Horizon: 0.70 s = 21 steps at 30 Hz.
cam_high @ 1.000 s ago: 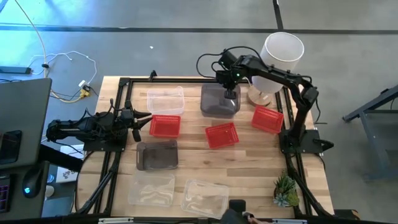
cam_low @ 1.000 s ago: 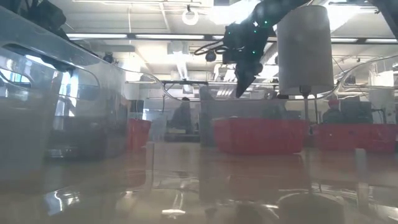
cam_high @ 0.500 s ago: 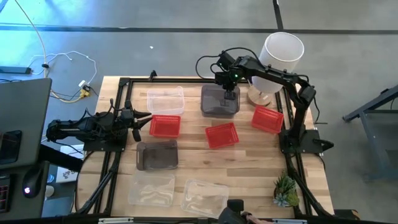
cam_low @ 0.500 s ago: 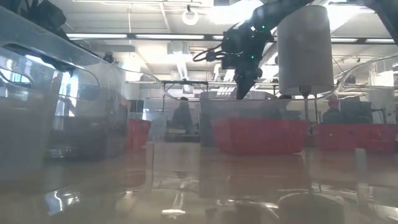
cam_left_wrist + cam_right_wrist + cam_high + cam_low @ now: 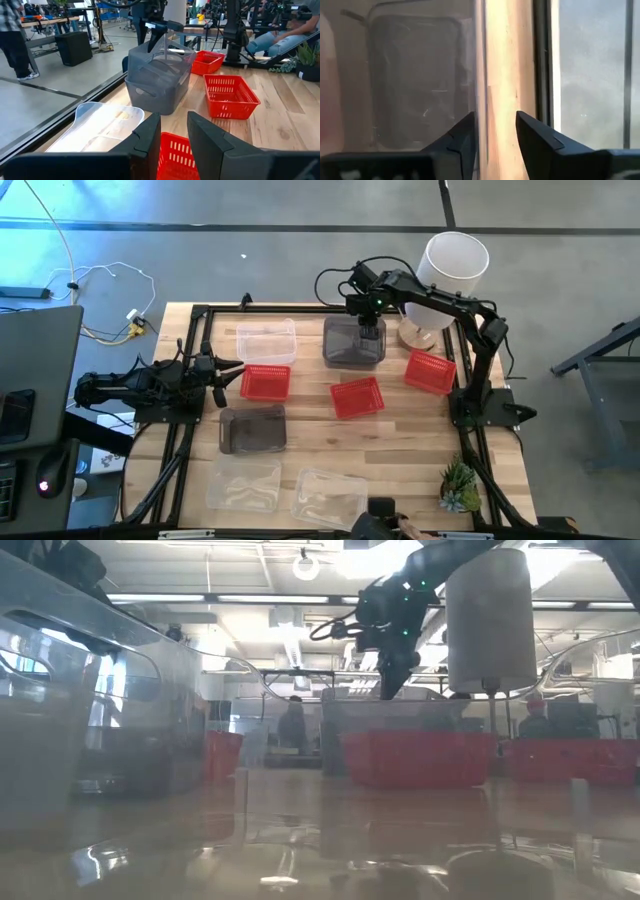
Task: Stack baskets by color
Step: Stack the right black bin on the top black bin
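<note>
Straddling rim of grey basket (image 5: 353,343) — right end effector (image 5: 371,333), fingers parted, not clamping | left end effector (image 5: 229,373) parted, empty, red basket (image 5: 265,382) just ahead on tabletop (image 5: 400,430)

We see two dark, slim jointed arms on black frames; the right arm (image 5: 440,298) carries looping black cables and a small green light, the left arm (image 5: 140,388) wedge-shaped black fingers (image 5: 150,137).
</note>
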{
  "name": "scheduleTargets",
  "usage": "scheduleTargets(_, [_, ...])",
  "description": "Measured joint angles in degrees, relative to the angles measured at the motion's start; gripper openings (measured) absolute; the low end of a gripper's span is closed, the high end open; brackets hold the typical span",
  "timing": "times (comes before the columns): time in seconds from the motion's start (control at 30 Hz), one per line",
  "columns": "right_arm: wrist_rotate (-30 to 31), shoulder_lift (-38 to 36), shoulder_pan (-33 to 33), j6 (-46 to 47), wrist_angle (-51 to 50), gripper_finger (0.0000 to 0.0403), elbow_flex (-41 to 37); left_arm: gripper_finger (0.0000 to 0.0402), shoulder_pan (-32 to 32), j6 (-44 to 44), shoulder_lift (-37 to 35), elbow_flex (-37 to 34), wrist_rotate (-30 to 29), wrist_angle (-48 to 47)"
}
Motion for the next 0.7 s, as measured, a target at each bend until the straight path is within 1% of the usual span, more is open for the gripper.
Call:
scheduleTargets(0.07, [0.2,0.0,-0.2,0.8,0.0,0.0117,0.0,0.0085,0.0,0.0,0.0,0.0,0.0,0.0])
scheduleTargets(0.13, [-0.3,0.0,-0.5,1.9,-0.1,0.0102,0.0,0.0085,0.0,0.0,0.0,0.0,0.0,0.0])
scheduleTargets(0.23, [-0.8,0.0,-1.0,2.9,-0.4,0.0061,0.0,0.0085,0.0,0.0,0.0,0.0,0.0,0.0])
scheduleTargets(0.33, [-2.6,0.0,-1.5,3.5,-1.0,0.0016,0.0,0.0085,0.0,0.0,0.0,0.0,0.0,0.0])
scheduleTargets(0.37, [-3.2,0.0,-1.6,3.6,-1.1,0.0008,0.0,0.0085,0.0,0.0,0.0,0.0,0.0,0.0])
scheduleTargets(0.5, [-5.4,0.0,-2.3,5.3,-1.6,0.0012,0.0,0.0085,0.0,0.0,0.0,0.0,0.0,0.0])
scheduleTargets(0.6, [-7.9,0.0,-3.1,5.6,-3.0,0.0005,0.0,0.0085,0.0,0.0,0.0,0.0,0.0,0.0])
scheduleTargets(0.7, [-8.4,0.0,-3.7,5.8,-3.9,0.0003,0.0,0.0085,0.0,0.0,0.0,0.0,0.0,0.0])
